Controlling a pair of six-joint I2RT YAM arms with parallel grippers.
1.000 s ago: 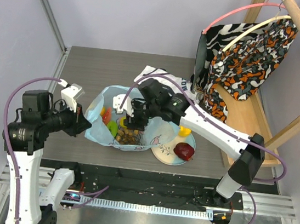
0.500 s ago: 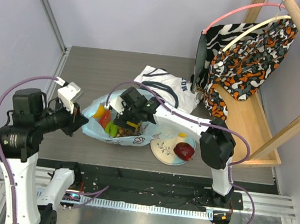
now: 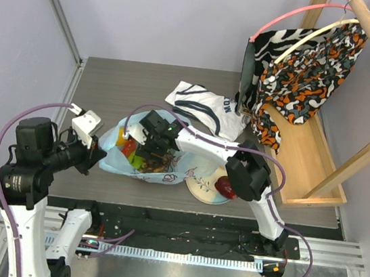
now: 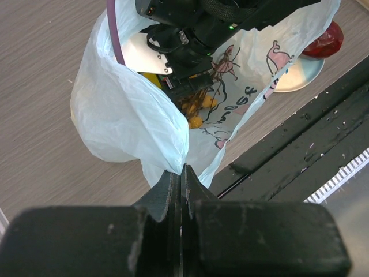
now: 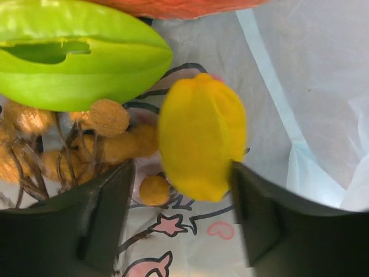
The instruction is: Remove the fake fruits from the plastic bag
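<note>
fake fruits (image 3: 134, 161) heaped inside the light-blue plastic bag (image 4: 127, 115) on the table (image 3: 110, 87), yellow piece (image 5: 202, 138) between the spread fingers of the right gripper (image 5: 180, 176), green piece (image 5: 86, 57) and grape bunch (image 5: 69, 141) alongside, left gripper (image 4: 181, 179) pinched tight on the bag's near edge, red apple (image 3: 226, 186) on the plate (image 3: 198, 191) just beside

- Your top view is bright and even, with diffuse light from above. Shadows on the tabletop (image 3: 110, 87) are faint and soft-edged.
- The steel strip (image 3: 174, 274) at the near edge carries a pale sheen.
- Left wrist view: the left hand (image 4: 181, 173) is a dark, blurred mass along the bottom. The plastic bag (image 4: 127, 115) beyond is sharp, its film washed pale.
- Right wrist view: extreme close-up. The right hand (image 5: 180, 173) is out of focus, its fingers (image 5: 101, 231) dark smears. The yellow fruit (image 5: 202, 135) is soft-edged. The green fruit (image 5: 86, 57) shows a mild gloss.
</note>
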